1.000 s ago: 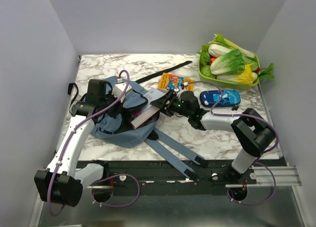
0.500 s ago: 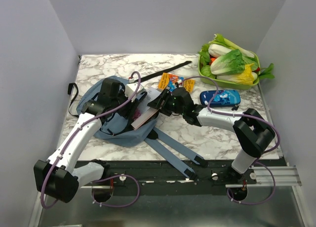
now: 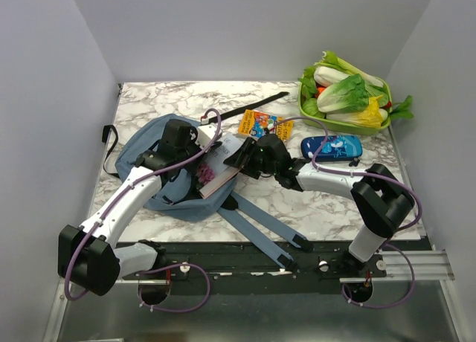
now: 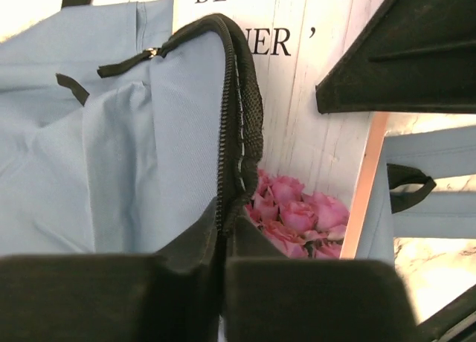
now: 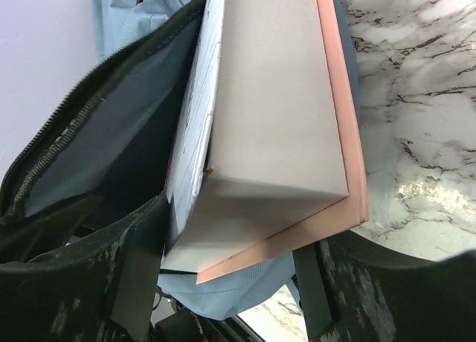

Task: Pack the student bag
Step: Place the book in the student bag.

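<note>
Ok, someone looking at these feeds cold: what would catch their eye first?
Mid-table, the book with pink roses on its cover, clamped between the right arm's fingers and poking partway into the mouth of the student bag. Next, the left arm's fingers pinching the bag's black zipper rim. Then the bright heap of leafy vegetables at the far right corner.

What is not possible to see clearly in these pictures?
- Title of the book: left wrist view, cut by top edge, covered by the student bag rim.
- Inside the student bag: right wrist view, dark, behind the book.
- Print of blue case: top view, too small.
</note>
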Motion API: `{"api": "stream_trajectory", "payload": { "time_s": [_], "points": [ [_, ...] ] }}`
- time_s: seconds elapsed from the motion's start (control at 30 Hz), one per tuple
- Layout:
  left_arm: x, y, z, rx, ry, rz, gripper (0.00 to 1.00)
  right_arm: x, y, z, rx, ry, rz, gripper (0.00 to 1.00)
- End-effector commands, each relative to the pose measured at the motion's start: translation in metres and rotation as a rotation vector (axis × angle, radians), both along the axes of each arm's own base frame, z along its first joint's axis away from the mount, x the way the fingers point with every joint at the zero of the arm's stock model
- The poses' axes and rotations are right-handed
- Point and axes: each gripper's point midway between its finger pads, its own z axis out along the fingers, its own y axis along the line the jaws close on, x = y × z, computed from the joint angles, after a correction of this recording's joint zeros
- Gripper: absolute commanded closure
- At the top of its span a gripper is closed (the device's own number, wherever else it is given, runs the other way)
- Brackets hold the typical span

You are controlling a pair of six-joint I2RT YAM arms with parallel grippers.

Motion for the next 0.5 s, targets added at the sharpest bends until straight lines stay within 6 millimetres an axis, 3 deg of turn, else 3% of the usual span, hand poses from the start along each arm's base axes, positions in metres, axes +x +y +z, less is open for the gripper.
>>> {"api": "stream_trajectory", "payload": {
  "time_s": [0.0, 0.07, 0.1, 0.17, 0.2, 0.27, 0.3, 0.4, 0.47],
  "points": [
    [0.012, 0.010, 0.009, 0.058, -0.079, 0.024, 1.00, -0.009, -0.017, -0.022, -0.100, 0.032, -0.035, 0.30],
    [0.009, 0.011, 0.019, 0.067, -0.080, 0.012, 1.00, -0.012, -0.022, -0.027, -0.113, 0.050, -0.050, 0.34],
    [0.013, 0.010, 0.039, 0.063, -0.117, 0.000, 1.00, -0.012, -0.025, -0.028, -0.120, 0.052, -0.059, 0.35],
    [0.003, 0.008, 0.053, 0.063, -0.098, -0.037, 1.00, -0.013, -0.027, -0.028, -0.123, 0.049, -0.062, 0.39],
    [0.004, 0.006, 0.079, 0.045, -0.142, -0.053, 1.00, -0.012, -0.028, -0.026, -0.124, 0.041, -0.067, 0.40],
    [-0.007, 0.008, 0.093, 0.054, -0.137, -0.083, 1.00, -0.011, -0.030, -0.023, -0.124, 0.031, -0.073, 0.44],
    [-0.008, 0.008, 0.113, 0.042, -0.173, -0.089, 1.00, -0.012, -0.031, -0.024, -0.126, 0.032, -0.075, 0.46],
    [-0.019, 0.015, 0.128, 0.058, -0.185, -0.092, 1.00, -0.017, -0.031, -0.023, -0.111, 0.037, -0.060, 0.57],
    [-0.019, 0.021, 0.130, 0.070, -0.217, -0.067, 1.00, -0.018, -0.021, -0.007, -0.026, -0.016, -0.020, 0.62]
  ]
}}
